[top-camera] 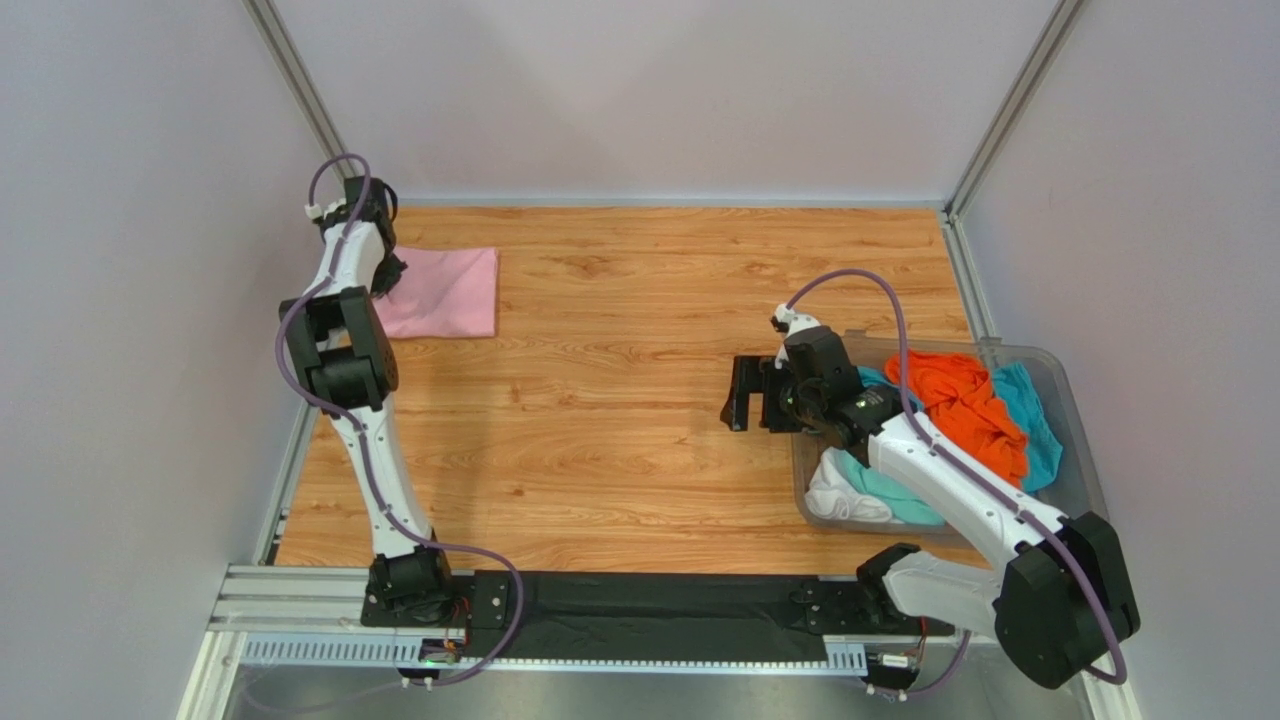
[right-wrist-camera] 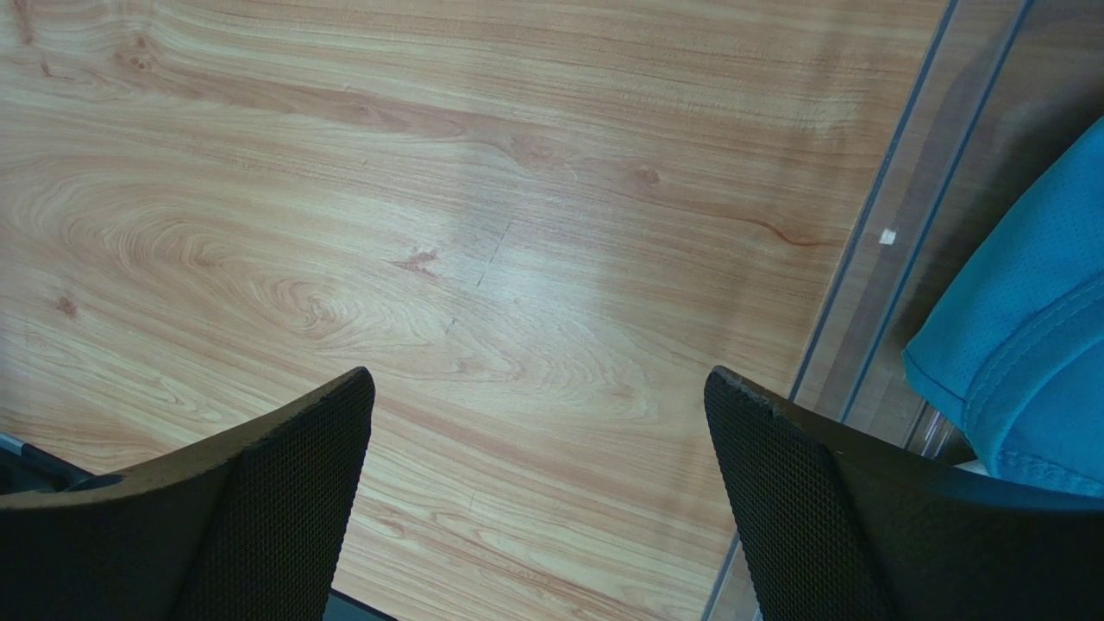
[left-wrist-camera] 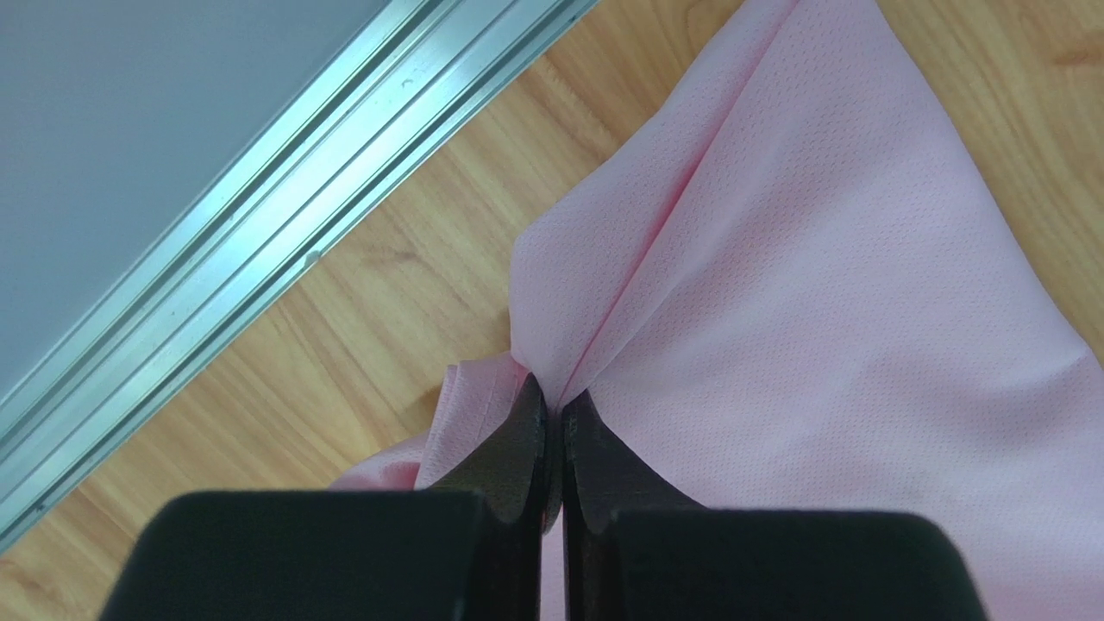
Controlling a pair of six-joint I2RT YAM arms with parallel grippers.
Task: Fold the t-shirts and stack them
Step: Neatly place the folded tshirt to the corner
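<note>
The folded light pink t-shirt [top-camera: 443, 291] lies at the far left of the wooden table. My left gripper [top-camera: 376, 255] is at its left edge, shut on a pinch of the pink cloth [left-wrist-camera: 778, 298], which bunches at the fingertips [left-wrist-camera: 555, 408]. My right gripper [top-camera: 747, 393] is open and empty, over bare wood just left of the clear plastic bin [top-camera: 1070, 383]. The orange t-shirt [top-camera: 962, 398], teal t-shirts [top-camera: 1029, 413] and white t-shirt [top-camera: 845, 495] lie crumpled in the bin. A teal shirt [right-wrist-camera: 1024, 337] shows in the right wrist view.
A metal rail [left-wrist-camera: 298, 181] runs along the table's left edge close to my left gripper. The bin's wall [right-wrist-camera: 894, 246] stands just right of my right gripper. Grey walls enclose the table on three sides.
</note>
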